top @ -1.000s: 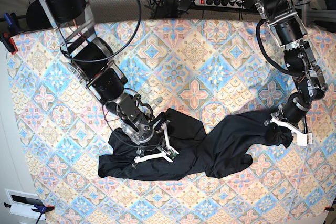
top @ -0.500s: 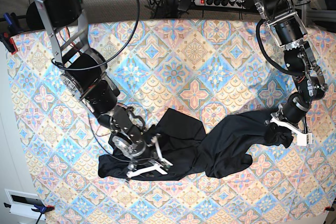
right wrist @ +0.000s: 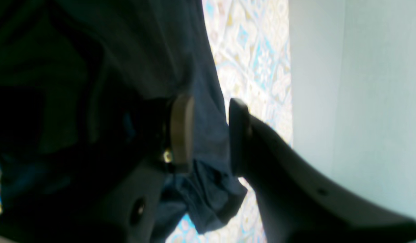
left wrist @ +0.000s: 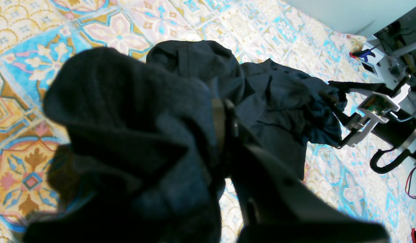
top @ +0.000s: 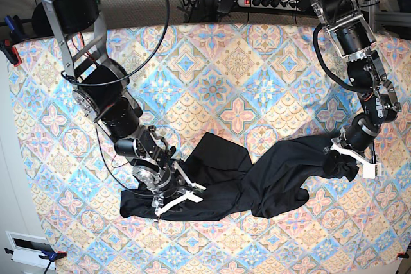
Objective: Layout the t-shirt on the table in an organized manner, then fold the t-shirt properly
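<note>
Base view: black t-shirt [top: 257, 181], limp, light, bunched on tabletop [top: 237, 75]; left gripper [top: 347, 158] clenched on one end, right gripper [top: 173, 198] part-open astride opposite hem; take hems.

The far half of the worktop [top: 237, 62] lay bare — open passage there. Nearer, the black t-shirt [top: 257, 184] sprawled crumpled across the middle, with both arms bracketing it — blocking low crossings.
</note>
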`<state>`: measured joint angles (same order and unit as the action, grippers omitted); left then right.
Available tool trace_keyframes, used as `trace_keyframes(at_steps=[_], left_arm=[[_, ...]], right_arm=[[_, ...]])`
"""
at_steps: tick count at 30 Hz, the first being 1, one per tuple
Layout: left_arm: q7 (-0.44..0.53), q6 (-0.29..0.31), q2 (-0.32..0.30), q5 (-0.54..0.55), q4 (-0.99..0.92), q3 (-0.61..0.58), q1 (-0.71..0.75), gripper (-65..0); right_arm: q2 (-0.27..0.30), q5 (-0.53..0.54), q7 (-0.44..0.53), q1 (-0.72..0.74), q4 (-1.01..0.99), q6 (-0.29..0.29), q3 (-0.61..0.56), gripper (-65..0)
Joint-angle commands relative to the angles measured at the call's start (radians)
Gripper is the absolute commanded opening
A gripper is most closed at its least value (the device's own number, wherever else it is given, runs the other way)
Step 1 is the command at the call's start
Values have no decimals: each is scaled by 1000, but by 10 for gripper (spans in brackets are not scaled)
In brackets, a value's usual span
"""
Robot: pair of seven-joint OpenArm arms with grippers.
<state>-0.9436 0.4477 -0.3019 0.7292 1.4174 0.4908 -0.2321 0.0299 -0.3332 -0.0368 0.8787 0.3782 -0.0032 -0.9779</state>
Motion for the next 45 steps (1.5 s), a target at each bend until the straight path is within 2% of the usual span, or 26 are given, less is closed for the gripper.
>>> trace_keyframes(at_steps=[1,13,21,39,43,45], left_arm=[[19,7,-16,20,20,3,-22,-650],[19,7,-16,20,20,3,-22,-650],[19,7,-16,20,20,3,-23,-650],[19,7,-16,20,20,3,-23,-650],[19,7,-16,20,20,4,-23,-650],[19,7,-16,20,20,4,-23,-650]], right_arm=[[-3,1,10,43,11,-19,4,-478],[5,-2,10,13,9,-17,-8,-478],[5,-145,10,-20,9,-17,4,-478],[-6,-140,8,-23,9,-19,9,-478],[-78,-142,8,-20,9,-19,60,-478],[-78,-143,8,-19,9,-19,78,-478]])
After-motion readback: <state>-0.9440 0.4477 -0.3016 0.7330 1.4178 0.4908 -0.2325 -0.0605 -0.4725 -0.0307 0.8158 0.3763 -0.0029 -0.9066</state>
